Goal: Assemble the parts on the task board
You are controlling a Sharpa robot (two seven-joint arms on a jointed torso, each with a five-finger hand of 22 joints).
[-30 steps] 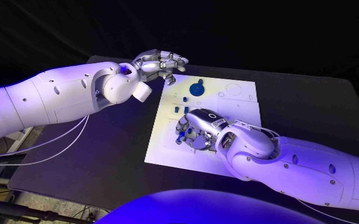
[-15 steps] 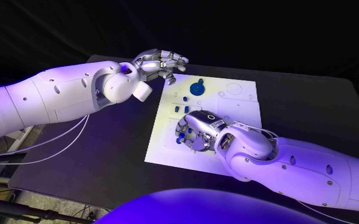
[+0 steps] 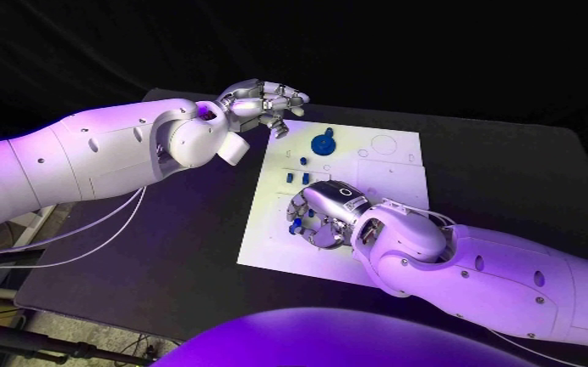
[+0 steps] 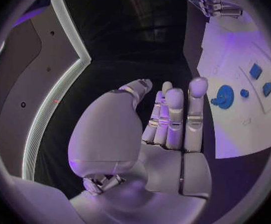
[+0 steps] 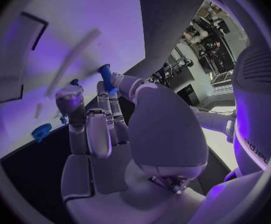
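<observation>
Black table (image 3: 183,248) carries my white task board (image 3: 276,239); blue parts (image 3: 322,143) sit across it. My right hand (image 3: 325,212) pinches a slim blue peg (image 5: 105,74) over it; left hand (image 3: 260,102) hovers loosely curled, holding nothing.

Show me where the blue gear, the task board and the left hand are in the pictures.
blue gear (image 3: 322,143): head view, centre of its round face.
task board (image 3: 394,172): head view, bare white surface near its right edge.
left hand (image 3: 260,102): head view, middle of the silver hand.
</observation>
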